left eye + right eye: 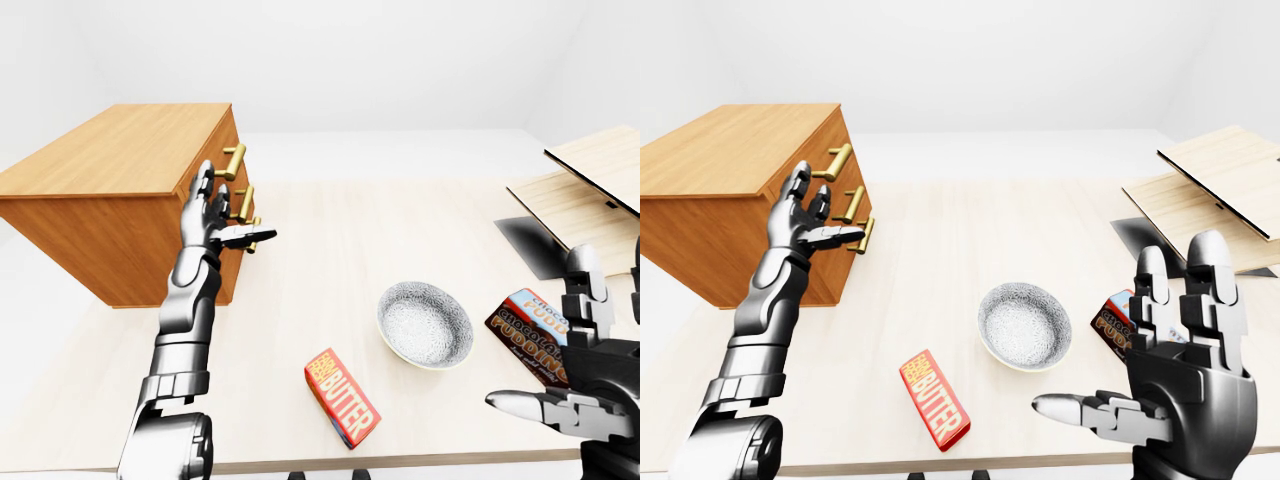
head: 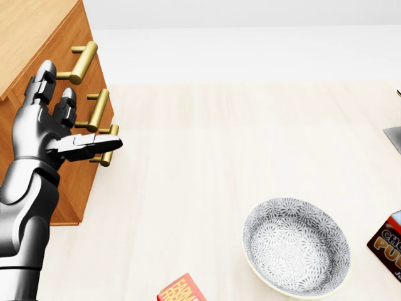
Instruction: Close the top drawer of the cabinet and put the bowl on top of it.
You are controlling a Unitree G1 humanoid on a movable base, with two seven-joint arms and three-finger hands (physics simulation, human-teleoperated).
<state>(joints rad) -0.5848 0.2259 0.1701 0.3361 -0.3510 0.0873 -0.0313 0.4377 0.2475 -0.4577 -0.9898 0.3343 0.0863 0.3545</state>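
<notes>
Both sets of fingers are spread, holding nothing: left hand [image 2: 47, 125] lies flat against the cabinet [image 1: 110, 160] front (top drawer [image 2: 72, 37] looks about flush). Bowl [image 2: 296, 246] sits on the bench [image 2: 207, 144], well right, nearer the right hand [image 1: 1185, 370].

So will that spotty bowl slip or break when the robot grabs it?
The bowl looks like glazed ceramic, so probably stiff, slippery and breakable if dropped. Its wide, shallow shape suggests it won't tip easily when pushed.

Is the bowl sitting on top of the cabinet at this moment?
No, the bowl rests on the table, well to the right of the cabinet in the left-eye view.
</notes>
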